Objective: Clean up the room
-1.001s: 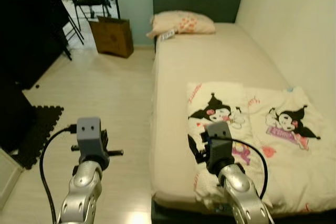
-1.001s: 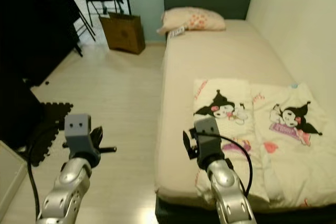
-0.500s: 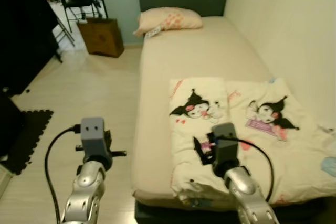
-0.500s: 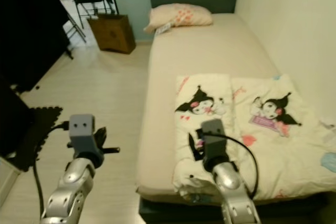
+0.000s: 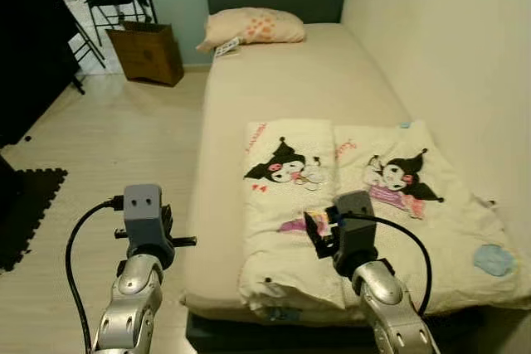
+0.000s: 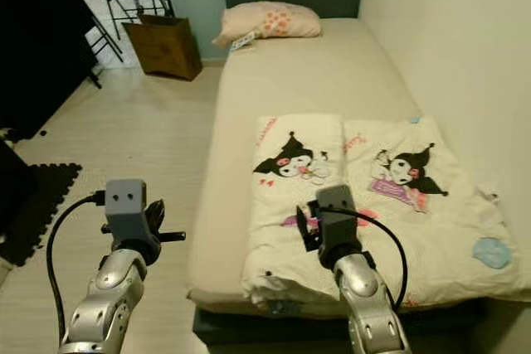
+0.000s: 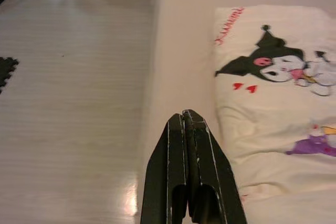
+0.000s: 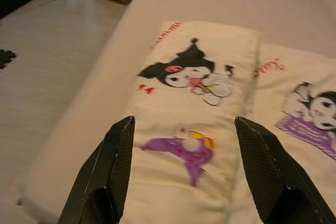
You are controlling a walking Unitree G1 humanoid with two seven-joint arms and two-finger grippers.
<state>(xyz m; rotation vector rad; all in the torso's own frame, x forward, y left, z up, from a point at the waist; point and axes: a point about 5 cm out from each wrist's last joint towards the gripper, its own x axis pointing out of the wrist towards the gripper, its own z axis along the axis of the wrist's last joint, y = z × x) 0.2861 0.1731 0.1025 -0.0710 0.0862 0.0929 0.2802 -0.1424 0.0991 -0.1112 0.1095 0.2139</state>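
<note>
- Blanket (image 5: 365,205), cream w/ cartoon prints, lies part-folded on the near half of the bed (image 5: 290,80). Its near edge bunches up at the bed's near end; its long axis runs left–right across the mattress.
- Right end effector (image 8: 181,174) hangs above the blanket's near-left fold, w/ the purple print between its fingers in the wrist view. Fingers spread wide, nothing held.
- Key relation: the blanket lies right under & ahead of the right end effector, so that arm is the nearer one. The left fold's edge runs near–far, roughly along its pointing direction.
- Left end effector (image 7: 188,174) is out over the floor (image 5: 108,147) by the bed's left side, short of the blanket's left edge. Fingers pressed together, empty.
- Judgement: if the blanket gets tidied next, the right arm need only drop to pinch the fold; the left would have to swing right over the mattress edge & open first.
- Farther out: pillow (image 5: 249,26) at the bed's far end, brown box (image 5: 149,51) on the floor far left, black mat (image 5: 25,213) near left, wall (image 5: 448,55) along the bed's right side.
</note>
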